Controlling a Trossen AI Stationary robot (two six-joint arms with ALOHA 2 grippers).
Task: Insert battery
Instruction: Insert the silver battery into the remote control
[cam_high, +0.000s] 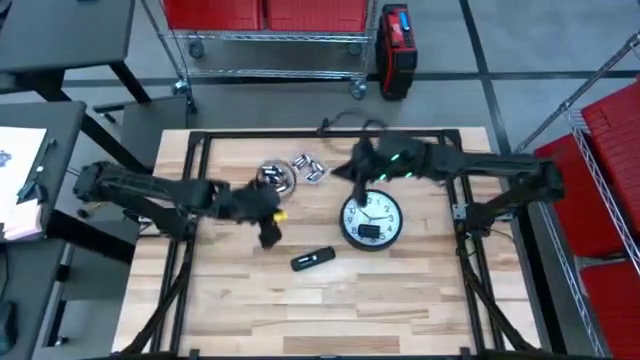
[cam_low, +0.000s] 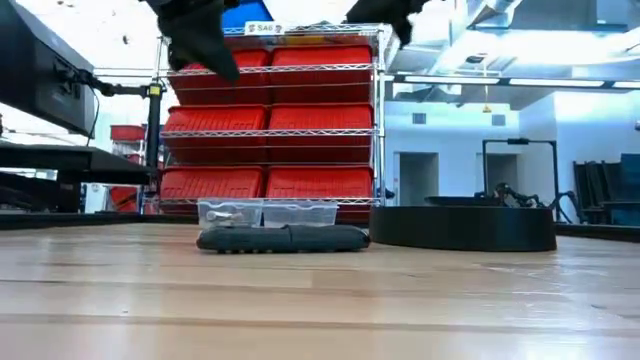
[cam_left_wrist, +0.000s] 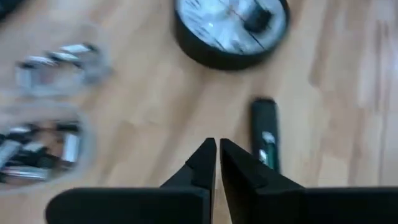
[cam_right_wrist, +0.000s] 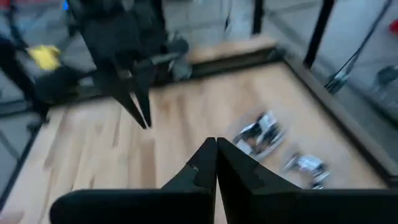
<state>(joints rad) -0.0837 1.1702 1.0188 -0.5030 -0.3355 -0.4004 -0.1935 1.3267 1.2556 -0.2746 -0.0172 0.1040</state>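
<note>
Overhead, left pincer (cam_left_wrist: 217, 155) and right pincer (cam_right_wrist: 216, 152) hang clenched, empty, above the table (cam_high: 400, 300).

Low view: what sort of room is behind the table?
Probably a workshop or storeroom: a wire shelving rack loaded with red bins, plus open space and doorways beyond.

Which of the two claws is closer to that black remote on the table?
Left. The left gripper hangs just beside the remote, toward the table's left. The right gripper sits farther off, at the clock's far-left edge, beyond the remote.
</note>
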